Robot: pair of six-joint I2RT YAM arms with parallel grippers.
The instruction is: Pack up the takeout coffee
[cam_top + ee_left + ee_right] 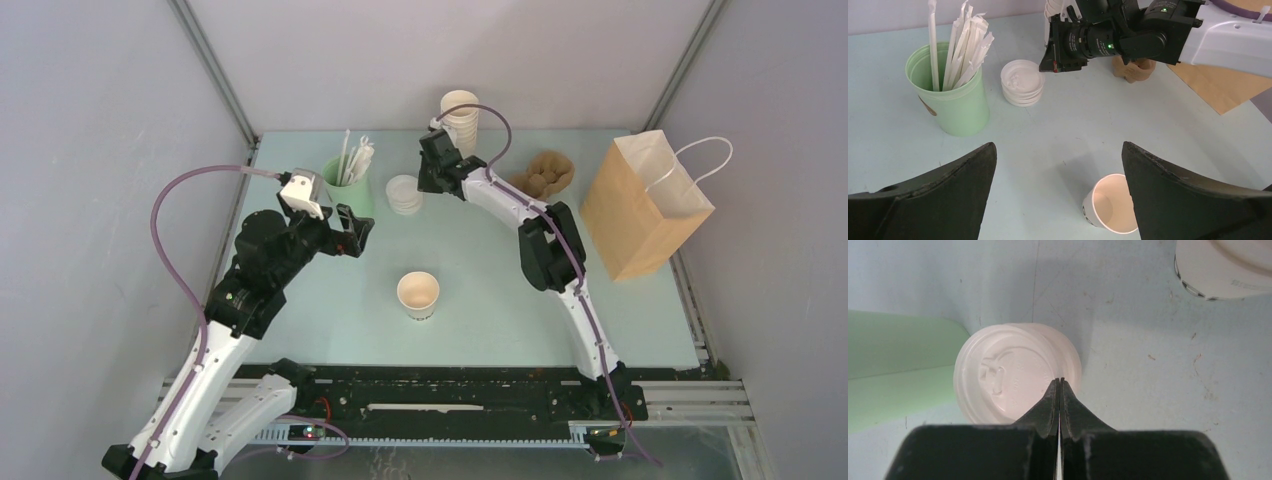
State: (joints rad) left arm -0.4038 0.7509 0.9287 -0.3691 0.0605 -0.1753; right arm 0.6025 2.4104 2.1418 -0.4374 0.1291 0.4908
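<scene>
Coffee cup [418,295] stood upright on the table [480,330] with its top open and no lid on it, dark lettering on its side. It sat nearest the arm bases, untouched by either claw. From the left wrist it showed low down, just beside the right-hand finger [1188,195], which hid part of its rim.

Left claw [355,232] hung with its jaws spread wide and nothing between them, only bare table. The cup was below it and off to its right.

Ahead of that claw and to its left stood the mint-green cup [948,100], full of wrapped straws. Straight ahead, a little farther, lay a short stack of white lids [1022,82].

And there was the right claw [1059,382], jaws pressed together on nothing, the tips poised over the near right edge of the top lid. Whether they touched it could not be told. The green cup sat just left of the lids from that claw's view. The coffee cup was well apart from this claw, back toward the bases.

Beyond the right claw rose the tall stack of lidless white cups [460,118]. Off to its right lay a brown pulp carrier [543,172], and farther right a kraft paper bag [645,205] stood open.
</scene>
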